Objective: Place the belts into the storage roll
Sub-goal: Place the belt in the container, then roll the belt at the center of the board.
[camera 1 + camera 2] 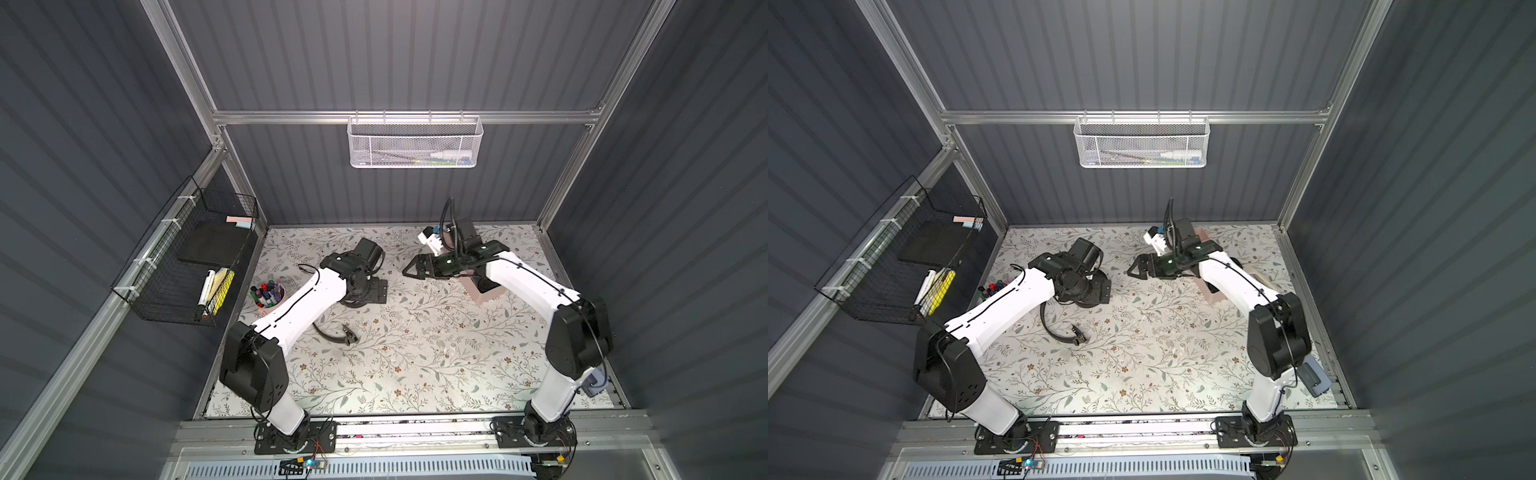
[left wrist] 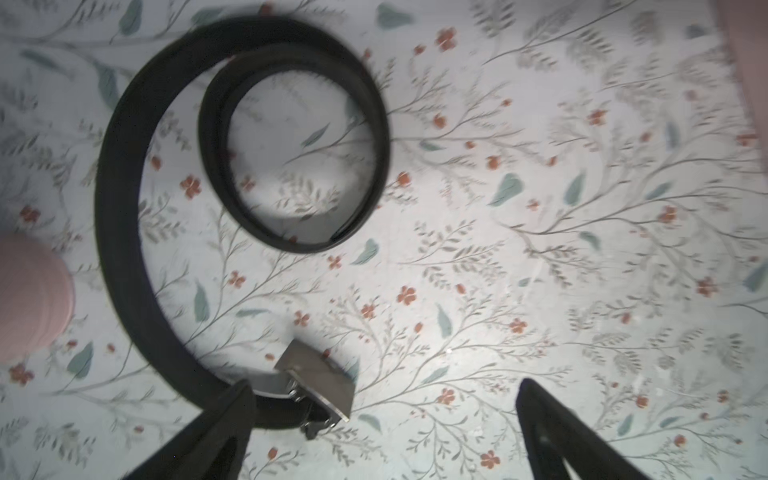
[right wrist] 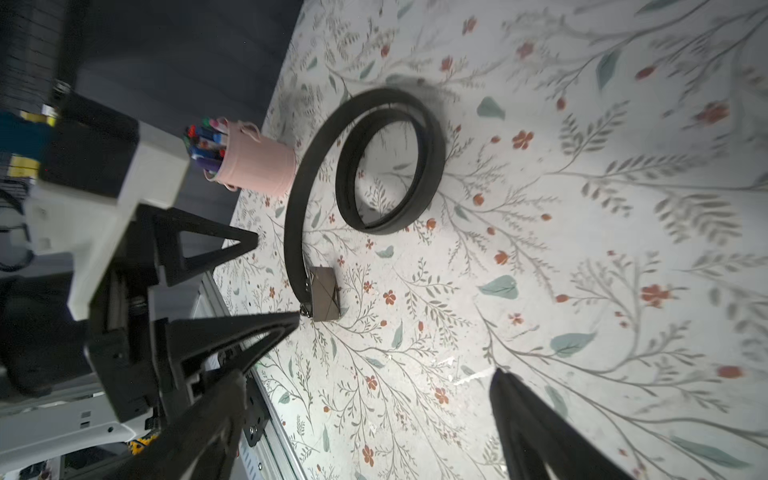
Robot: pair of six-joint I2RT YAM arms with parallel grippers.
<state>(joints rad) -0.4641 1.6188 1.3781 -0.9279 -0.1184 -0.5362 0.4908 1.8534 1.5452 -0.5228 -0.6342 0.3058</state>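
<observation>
Gripper, left (image 2: 386, 382): jaws wide apart, holding nothing; buckle (image 2: 320, 380) just beside one finger.
Gripper, right (image 3: 368, 374): jaws wide apart, empty.
Belt (image 2: 120, 208): loosely curled on table (image 1: 415, 374), 9 o'clock of centre.
Storage roll (image 1: 490, 298): 2 o'clock, under right arm (image 1: 528, 278).

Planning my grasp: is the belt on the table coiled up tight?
No, the belt lies in a loose open spiral, its buckle trailing outside the loop.

Floral tabletop (image 1: 415, 365), curled black belt (image 2: 120, 232), pink marker cup (image 3: 257, 166), pink tray (image 1: 488, 297)
</observation>
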